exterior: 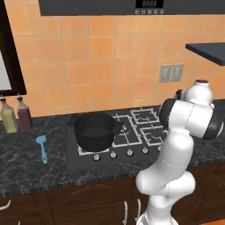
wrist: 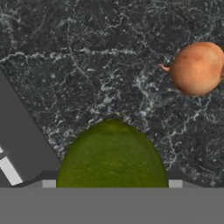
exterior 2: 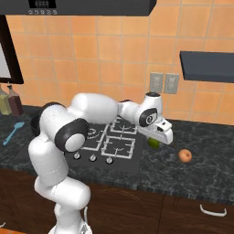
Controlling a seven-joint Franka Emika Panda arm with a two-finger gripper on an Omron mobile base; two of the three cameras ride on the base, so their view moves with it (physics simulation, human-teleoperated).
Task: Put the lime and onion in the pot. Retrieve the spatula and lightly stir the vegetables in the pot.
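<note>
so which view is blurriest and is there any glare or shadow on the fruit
Hand view: softest, the yellow-green round lime looms close with fuzzy edges and its lower part darker; the orange-brown round onion carries a pale sheen. Right base view: lime sits dim under the white hand. Left base view: even flat light, black round pot crisp.

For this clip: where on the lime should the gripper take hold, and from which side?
Across its widest middle, coming straight down from above. The lime is a small round ball held above the dark counter, so only its equator gives both fingers purchase. The onion lies apart, leaving the approach free.
</note>
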